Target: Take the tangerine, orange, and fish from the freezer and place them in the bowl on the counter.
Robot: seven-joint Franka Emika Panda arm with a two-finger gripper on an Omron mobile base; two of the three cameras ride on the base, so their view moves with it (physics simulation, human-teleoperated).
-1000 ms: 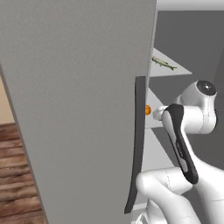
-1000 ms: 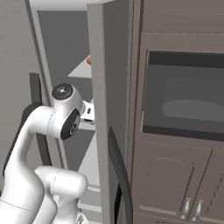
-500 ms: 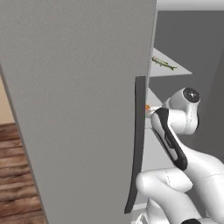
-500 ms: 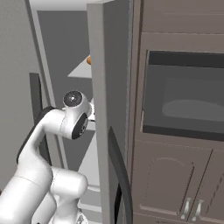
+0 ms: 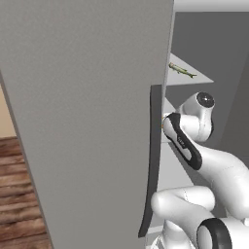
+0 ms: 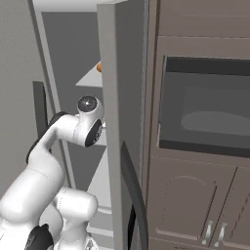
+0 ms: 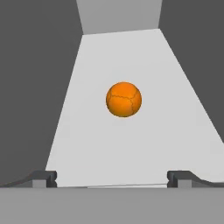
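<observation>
Ahead of our wide-open claw (image 7: pixel 112 177) sits an orange fruit (image 7: pixel 124 99); we judge a nudge could roll it deeper.

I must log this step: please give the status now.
Gripper open, empty, inside freezer. Orange fruit ahead on white shelf, untouched. Nothing in the way.

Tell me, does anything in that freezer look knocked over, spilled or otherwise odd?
Nothing stands out. The round orange fruit sits alone on a clean white shelf, and the fish lies flat on a higher shelf.
</observation>
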